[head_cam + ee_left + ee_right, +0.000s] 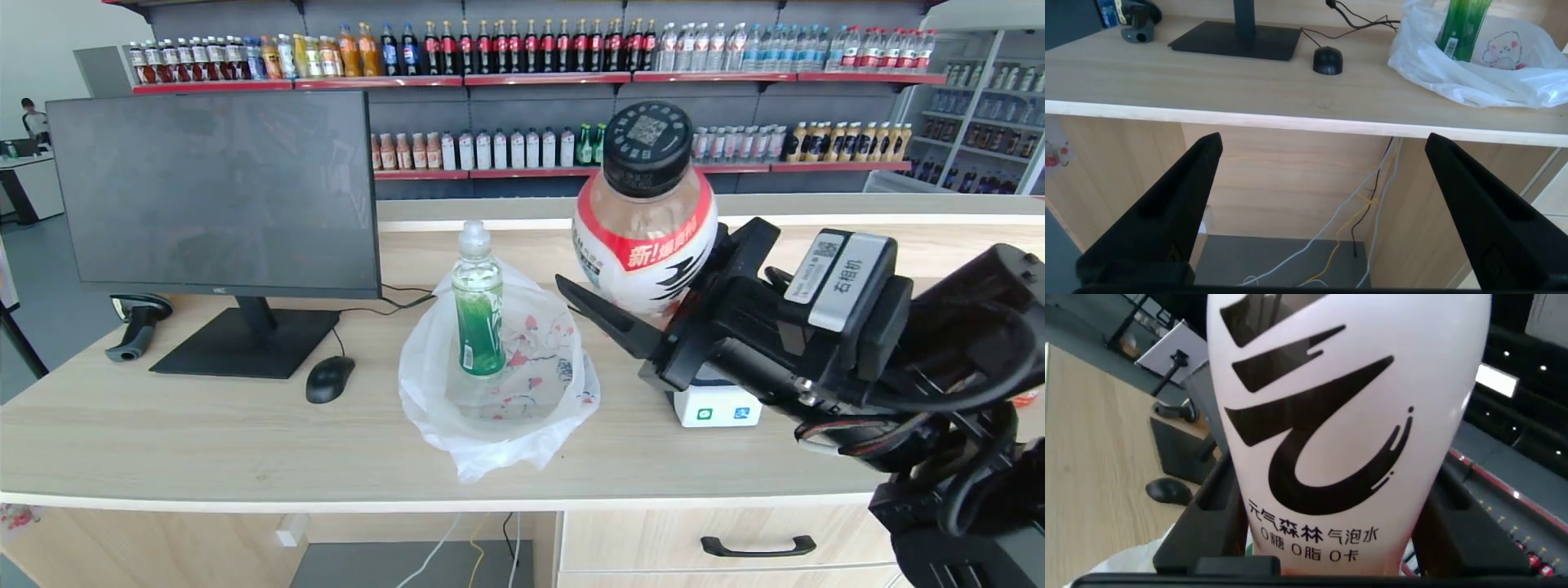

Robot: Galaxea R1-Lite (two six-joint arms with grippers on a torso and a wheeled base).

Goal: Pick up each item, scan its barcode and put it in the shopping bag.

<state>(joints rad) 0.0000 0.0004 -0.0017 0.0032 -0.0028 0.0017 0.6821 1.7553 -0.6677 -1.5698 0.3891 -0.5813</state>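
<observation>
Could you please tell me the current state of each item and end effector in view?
white bottle: capped, held in the air.
right end effector: shut on the white bottle.
left end effector: open, empty.
green bottle: capped, upright inside the shopping bag.
shopping bag: open at the top.
monitor: screen dark.
drawer: shut.

The right gripper (663, 255) hides the white bottle's (645, 220) base. The bag (531, 429) veils the green bottle's (478, 314) foot.
</observation>
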